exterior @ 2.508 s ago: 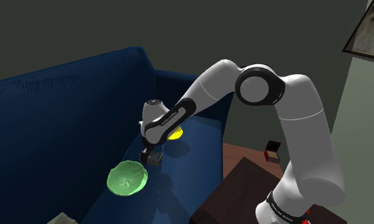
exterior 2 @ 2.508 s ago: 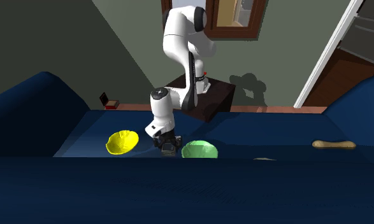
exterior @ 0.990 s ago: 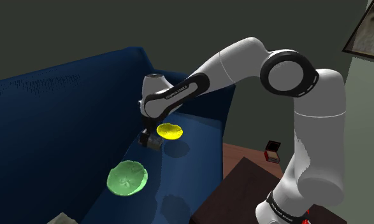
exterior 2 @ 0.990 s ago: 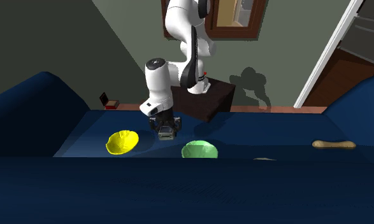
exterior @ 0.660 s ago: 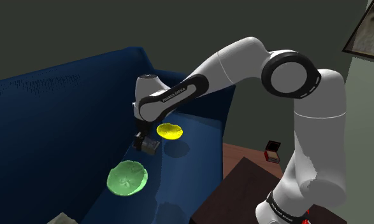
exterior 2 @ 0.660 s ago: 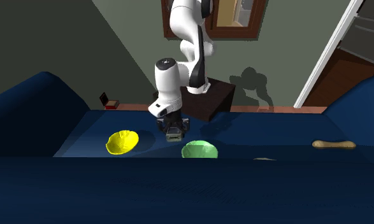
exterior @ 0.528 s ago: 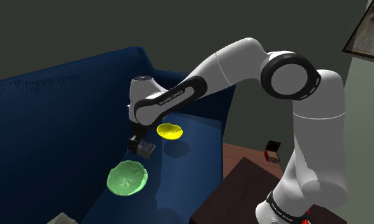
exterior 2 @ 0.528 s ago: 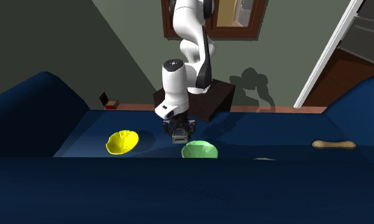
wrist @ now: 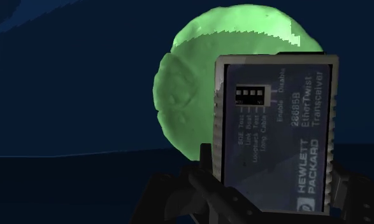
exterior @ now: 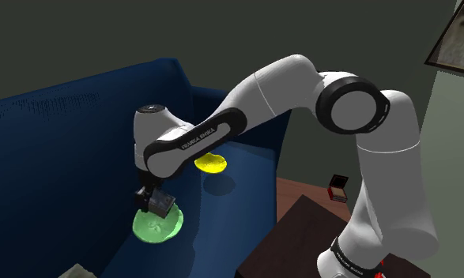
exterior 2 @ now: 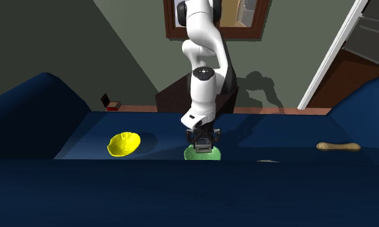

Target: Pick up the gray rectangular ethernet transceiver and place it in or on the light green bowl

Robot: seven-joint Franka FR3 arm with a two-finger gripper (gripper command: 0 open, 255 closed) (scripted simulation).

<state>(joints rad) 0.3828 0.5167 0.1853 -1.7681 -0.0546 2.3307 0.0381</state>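
The tool (exterior: pixel 152 204) held the gray transceiver box (wrist: pixel 274 133) tight between its 2 fingers (wrist: pixel 208 183), up in the air just above the light green bowl (wrist: pixel 192 108) on the blue sofa (exterior: pixel 64 142). The carrying step looked almost done. Next, it should lower a little and let go.

A deep blue sofa (exterior: pixel 56 150) spreads below me, and on its seat a yellow bowl (exterior: pixel 211 163) sits near the backrest. In the second exterior view a tan, bone-shaped thing (exterior 2: pixel 338 146) lies on the seat, well apart toward that view's right. A small dark box with red on it (exterior: pixel 337 189) stands on the brown floor beside the sofa's end. A framed picture (exterior: pixel 459 35) hangs on the grey-green wall (exterior: pixel 447 126), and a white door frame (exterior 2: pixel 330 55) slants nearby.
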